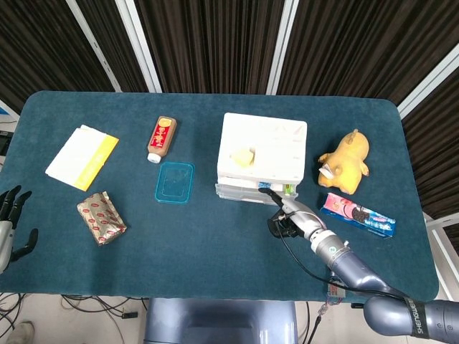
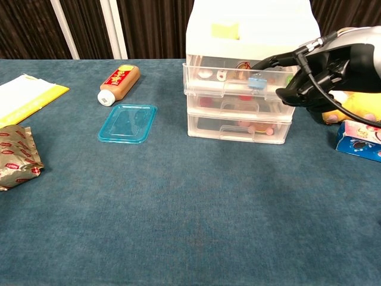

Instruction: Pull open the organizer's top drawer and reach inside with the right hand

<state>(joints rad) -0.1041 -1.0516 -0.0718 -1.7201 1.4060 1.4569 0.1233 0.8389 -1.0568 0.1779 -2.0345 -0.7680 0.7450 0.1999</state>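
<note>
At the far left edge of the head view, your left hand point(image 1: 10, 222) is hovering above the tabletop point(image 1: 215, 236), fingers spread and holding nothing. Moving right, a white and yellow packet point(image 1: 81, 156), a foil snack bag point(image 1: 101, 217), a brown bottle point(image 1: 161, 138) and a blue lid point(image 1: 175, 182) are lying apart. Right of centre the organizer point(image 1: 262, 159) is sitting, its top drawer point(image 2: 238, 80) sticking out slightly. Your right hand point(image 2: 309, 74) is holding nothing, one finger point(image 2: 271, 61) stretching over the drawer's front edge, the rest curled. A yellow plush toy point(image 1: 345, 160) and a cookie pack point(image 1: 357, 215) are lying further right.
</note>
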